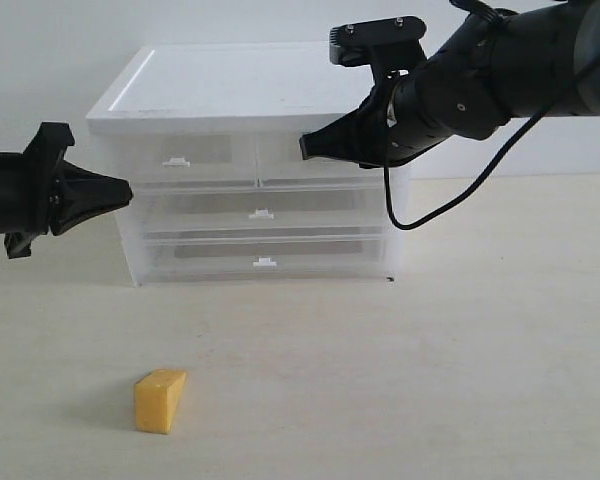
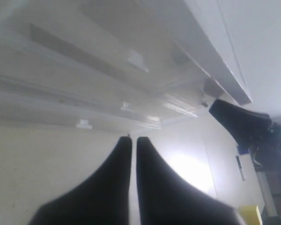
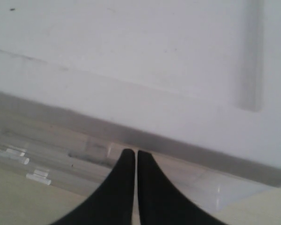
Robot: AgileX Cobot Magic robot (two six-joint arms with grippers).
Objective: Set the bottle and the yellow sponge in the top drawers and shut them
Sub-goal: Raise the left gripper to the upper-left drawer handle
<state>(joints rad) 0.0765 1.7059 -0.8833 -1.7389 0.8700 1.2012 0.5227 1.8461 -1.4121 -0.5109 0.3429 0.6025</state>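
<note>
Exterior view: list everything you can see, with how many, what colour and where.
chest: one, white-topped, translucent, back of the table
top drawers: two, translucent white, side by side under the top, look shut
full-width drawers: two, translucent white, stacked below
yellow sponge: one, orange-yellow, on the table before the chest, leftward
table: one, pale beige, under everything
cable: one, black, hanging from the right arm
left arm: one, black, left of the chest, jaws shut
right arm: one, black, at the right top drawer's front, jaws shut

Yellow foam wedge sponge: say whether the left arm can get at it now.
Probably yes: the yellow foam wedge sponge lies alone on the tabletop, nothing between it and the shut left pincer.
</note>
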